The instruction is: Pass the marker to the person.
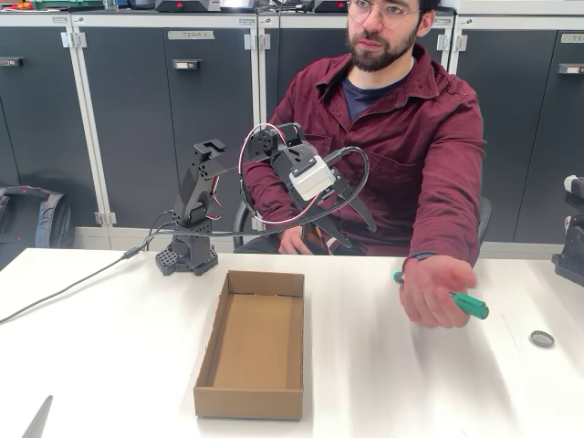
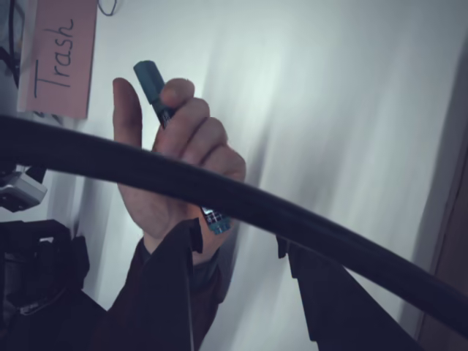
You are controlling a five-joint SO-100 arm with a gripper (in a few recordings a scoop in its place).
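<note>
So the marker is sitting in the person's hand right now, out on the right side of the white table in the fixed view. We're seeing the green end poking out past the fingers on the right and a bit of green showing at the wrist side too. In the wrist view the hand is wrapping around the marker, teal cap sticking up past the knuckles, thumb sticking out to the left.

The gripper is hanging up in the air near the far edge of the table, in front of the person, well apart from the hand and the marker. We're seeing its two dark fingers in the wrist view with a fair gap between them and nothing in it, so it's standing open and empty. A thick black cable is cutting across that view.

The open cardboard box is sitting mid-table, and there's bare tabletop between its right edge and the hand. A small round cap is lying close to the table's right edge. A pink "Trash" label is showing at the top left of the wrist view.
</note>
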